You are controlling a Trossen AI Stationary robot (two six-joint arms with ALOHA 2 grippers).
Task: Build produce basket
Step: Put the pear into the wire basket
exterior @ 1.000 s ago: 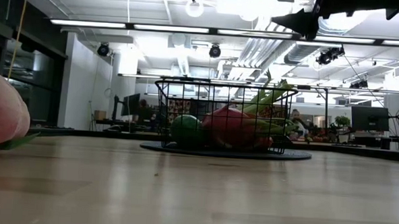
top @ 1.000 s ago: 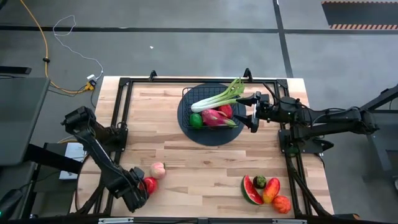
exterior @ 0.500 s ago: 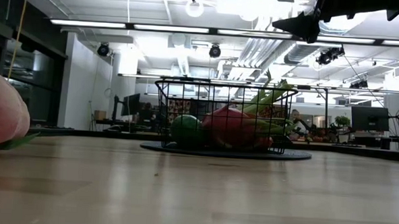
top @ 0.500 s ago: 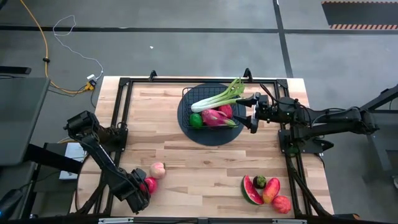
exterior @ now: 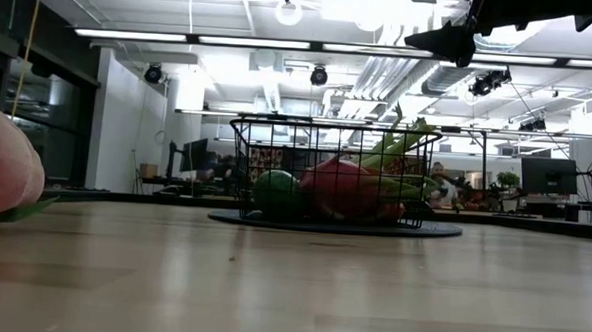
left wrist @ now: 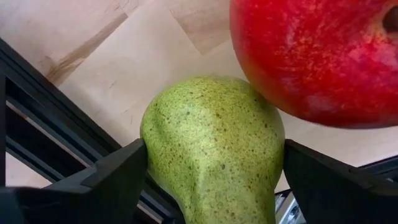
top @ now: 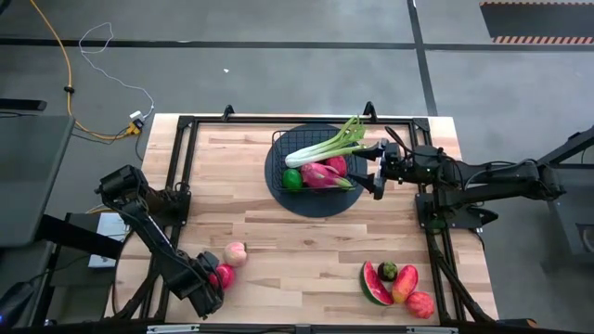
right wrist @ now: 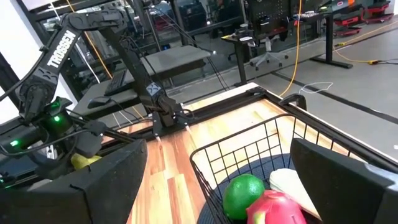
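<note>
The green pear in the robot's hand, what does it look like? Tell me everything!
The green pear has yellowish-green skin sprinkled with tiny brown speckles, and it looks matte and a little bumpy. It sits between the two dark fingers of the left gripper, which press on both its sides. A shiny red fruit with fine yellow flecks touches it at one side. Light wooden table shows behind it. From above the pear is hidden, at the table's front left corner.
</note>
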